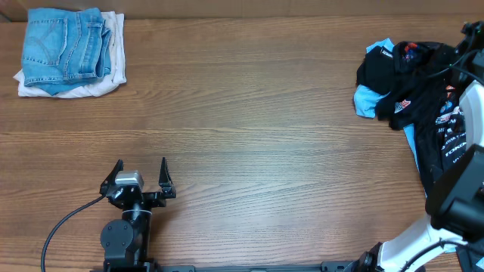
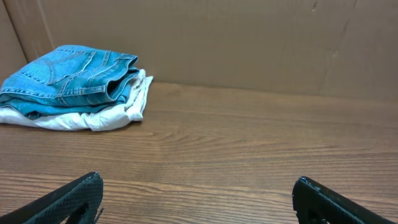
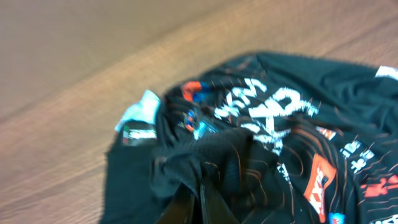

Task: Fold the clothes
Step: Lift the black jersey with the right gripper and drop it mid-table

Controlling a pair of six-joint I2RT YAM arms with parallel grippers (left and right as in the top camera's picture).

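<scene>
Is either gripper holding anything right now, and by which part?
The right gripper pinches the black jersey by a bunched fold of fabric near the white lettering. The left gripper is open and holds nothing.

Black jersey: crumpled, unfolded, thin contour lines, white lettering, coloured logos; lies at right edge of worktop, toward far right corner. Fold of its fabric bunched up, pinched between closed right fingers.
Black-and-light-blue garment: crumpled heap, touching jersey on side toward worktop centre; light-blue panel shows at heap edge.
Blue jeans: folded, stacked on folded white garment, far left corner of worktop.
</scene>
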